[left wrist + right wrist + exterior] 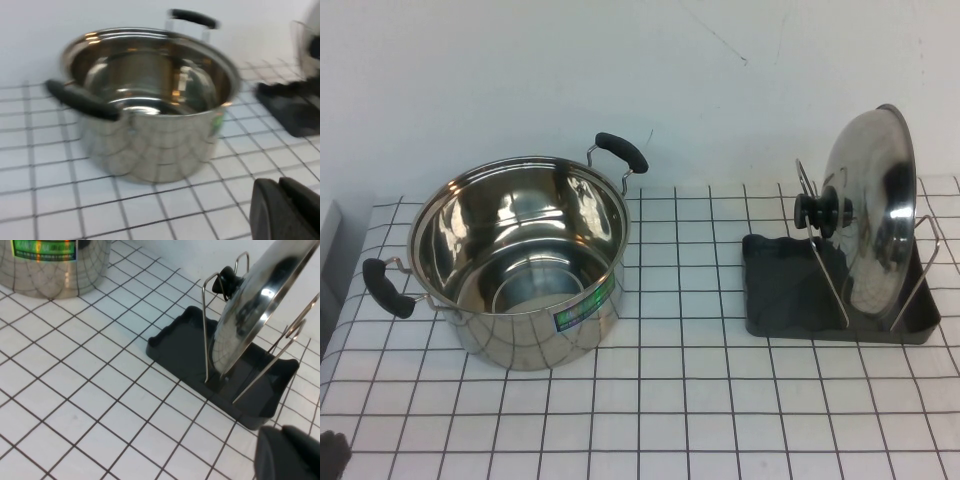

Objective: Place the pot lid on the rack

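The lid [872, 205] stands on its edge in the rack [790, 295], leaning between the wire loops [828, 262]; its lower rim sits down in the tray and its black knob [823, 212] pokes through the loop on the side facing the pot [518, 262]. The loops hold it from both faces, so it cannot roll or fall flat; this is why it can stand almost upright with nothing gripping it. In the right wrist view the lid [260, 305] shows the same: rim in the dark tray, one loop in front, one slanted wire behind.

The pot stands open, well apart from the rack on the left-arm side, with one handle toward the wall and one toward the table edge; nothing is inside it.

The left gripper [287, 210] is raised and near the pot, on the side away from the wall; only a dark part of it shows, it holds nothing, and it is shut. The right gripper [290, 452] hangs near the rack, on the side of the robot, not touching it; it also carries nothing, and it is shut.

By my judgement the task is finished; the lid rests on the rack and both arms are clear of it; the only risk is a knock to the rack, because the lid is tall and leans.
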{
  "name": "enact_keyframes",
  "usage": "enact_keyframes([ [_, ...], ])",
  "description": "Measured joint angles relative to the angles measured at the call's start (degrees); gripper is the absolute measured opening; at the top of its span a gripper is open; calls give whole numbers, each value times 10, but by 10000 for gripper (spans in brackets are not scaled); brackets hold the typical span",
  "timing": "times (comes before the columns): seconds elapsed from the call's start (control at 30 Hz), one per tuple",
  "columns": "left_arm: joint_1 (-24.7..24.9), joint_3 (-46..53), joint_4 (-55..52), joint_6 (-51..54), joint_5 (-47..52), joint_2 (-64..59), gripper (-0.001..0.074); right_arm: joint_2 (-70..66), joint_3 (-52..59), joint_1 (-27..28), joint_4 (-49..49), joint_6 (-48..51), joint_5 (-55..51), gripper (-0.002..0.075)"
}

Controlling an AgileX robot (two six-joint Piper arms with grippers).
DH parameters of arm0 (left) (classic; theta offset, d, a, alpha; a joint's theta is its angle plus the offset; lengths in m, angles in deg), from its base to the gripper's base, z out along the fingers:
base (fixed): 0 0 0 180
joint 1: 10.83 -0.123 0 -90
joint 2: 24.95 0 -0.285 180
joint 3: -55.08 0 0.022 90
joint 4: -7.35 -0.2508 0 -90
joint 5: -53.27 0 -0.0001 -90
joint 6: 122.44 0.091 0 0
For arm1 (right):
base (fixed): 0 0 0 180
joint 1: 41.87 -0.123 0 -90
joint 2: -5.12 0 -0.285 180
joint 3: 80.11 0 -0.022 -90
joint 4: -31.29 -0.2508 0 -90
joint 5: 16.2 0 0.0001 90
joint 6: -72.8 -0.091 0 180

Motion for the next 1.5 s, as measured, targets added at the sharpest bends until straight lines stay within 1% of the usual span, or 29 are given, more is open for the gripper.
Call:
enact_keyframes([
  [0.13, -105, 37, 73, 31, -20, 39, -1, 0, 0, 0, 0, 0, -1, 1],
  [0.23, -183, 72, 131, 96, -49, 71, -1, 0, 0, 0, 0, 0, -1, 1],
  [0.3, -221, 97, 158, 141, -60, 81, -1, 0, 0, 0, 0, 0, -1, 0],
  [0.4, -255, 126, 172, 182, -63, 83, -1, 0, 0, 0, 0, 0, -3, 0],
  [0.6, -265, 161, 177, 229, -73, 83, -1, 0, 0, 0, 0, 0, -17, 0],
  [1.5, -265, 162, 188, 231, -70, 84, -2, 0, 0, 0, 0, 0, -19, 0],
])
